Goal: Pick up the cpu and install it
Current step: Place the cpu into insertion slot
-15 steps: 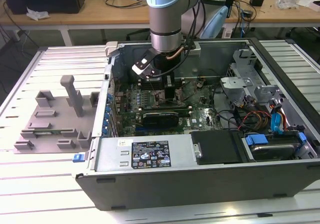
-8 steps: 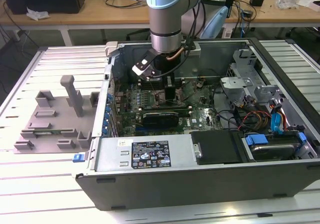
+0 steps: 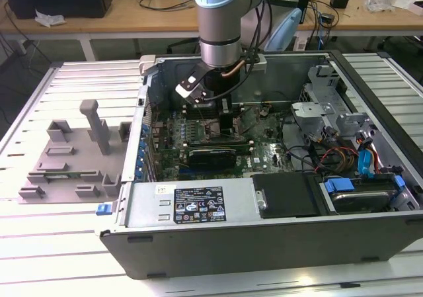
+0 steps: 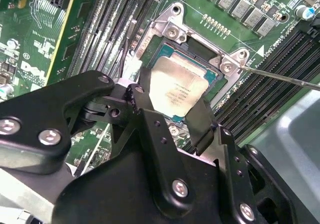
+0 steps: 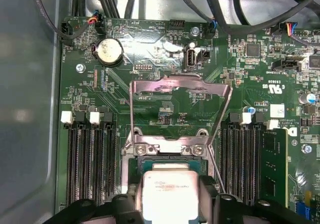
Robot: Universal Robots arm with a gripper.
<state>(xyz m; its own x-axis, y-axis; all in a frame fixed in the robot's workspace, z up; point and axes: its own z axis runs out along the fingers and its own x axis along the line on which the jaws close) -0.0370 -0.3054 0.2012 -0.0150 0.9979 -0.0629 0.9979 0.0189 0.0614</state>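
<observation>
The black gripper [image 4: 175, 102], at upper middle in the exterior view, pinches the cpu [image 4: 179, 84] by two opposite edges, over the open socket [image 4: 170, 32]; light, stiff, slick-topped, probably delicate underneath, best held edgewise

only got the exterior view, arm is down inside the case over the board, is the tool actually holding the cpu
observer: yes. In the second wrist view the tool has its fingers against two opposite edges of the cpu.
operator: ok and is the retention frame out of the way
observer: yes. The first wrist view shows the retention frame swung open, away from the socket, with the cpu right over the socket opening.
</observation>
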